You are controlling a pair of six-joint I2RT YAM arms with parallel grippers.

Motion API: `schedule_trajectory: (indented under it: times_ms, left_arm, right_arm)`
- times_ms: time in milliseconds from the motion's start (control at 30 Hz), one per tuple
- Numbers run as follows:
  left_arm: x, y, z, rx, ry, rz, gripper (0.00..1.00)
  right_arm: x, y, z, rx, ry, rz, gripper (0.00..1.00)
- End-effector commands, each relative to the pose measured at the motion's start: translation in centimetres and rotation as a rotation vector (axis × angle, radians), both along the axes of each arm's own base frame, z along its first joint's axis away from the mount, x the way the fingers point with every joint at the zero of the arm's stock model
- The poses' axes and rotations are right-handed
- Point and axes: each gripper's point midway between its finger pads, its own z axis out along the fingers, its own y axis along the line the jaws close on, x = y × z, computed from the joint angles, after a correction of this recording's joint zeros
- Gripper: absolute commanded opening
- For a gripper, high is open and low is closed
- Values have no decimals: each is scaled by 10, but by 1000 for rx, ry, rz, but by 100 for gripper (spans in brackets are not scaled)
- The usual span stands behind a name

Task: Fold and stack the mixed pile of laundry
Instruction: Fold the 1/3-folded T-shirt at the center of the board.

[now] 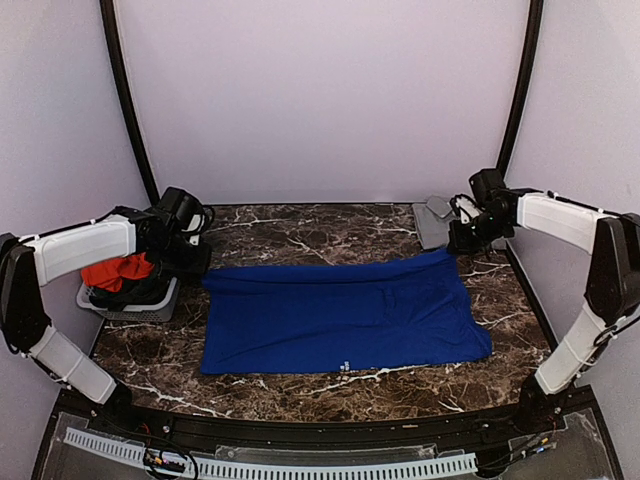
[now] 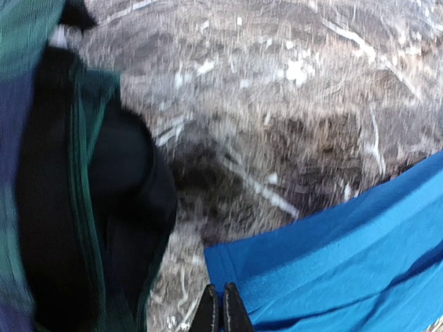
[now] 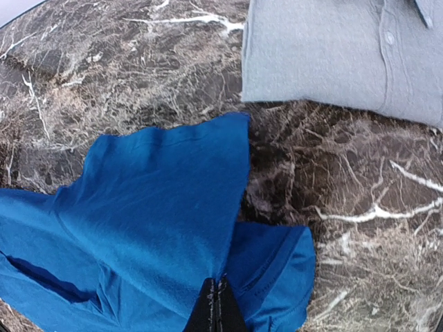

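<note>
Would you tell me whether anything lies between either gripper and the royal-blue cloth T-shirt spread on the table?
Nothing visible does: the right gripper pinches the royal-blue T-shirt at its far right corner, and the left gripper sits shut at its far left corner.

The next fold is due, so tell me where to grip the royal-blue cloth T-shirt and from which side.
I would grip the royal-blue cloth T-shirt at its near-left corner and near-right corner, coming from the near side. It lies wide across the brown marble table, its raised far edge looks already doubled, and the near corners lie free with bare marble beside them.
</note>
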Motion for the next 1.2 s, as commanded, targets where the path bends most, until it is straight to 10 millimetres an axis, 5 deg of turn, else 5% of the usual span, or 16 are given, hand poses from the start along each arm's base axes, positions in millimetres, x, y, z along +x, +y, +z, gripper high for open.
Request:
schedule_trajectory:
  times_ms: [0, 333, 533, 833, 1033, 1167]
  left_arm:
    - [-30, 15, 1, 66, 37, -16, 0]
    - [-55, 16, -8, 156, 136, -107, 0]
    - [-64, -1, -19, 145, 195, -177, 0]
    - [-53, 5, -98, 343, 417, -180, 0]
    - [-36, -1, -110, 354, 416, -169, 0]
    - [-12, -8, -110, 363, 377, -159, 0]
  right_arm:
    - [-15, -10, 5, -13, -19, -34, 0]
    - [-57, -15, 1, 2, 60, -75, 0]
    - [-68, -22, -26, -44, 128, -91, 0]
    - [-56, -20, -87, -110, 269, -87, 0]
    - [-57, -26, -124, -179, 354, -117, 0]
    - [-46, -43, -131, -204, 351, -160, 0]
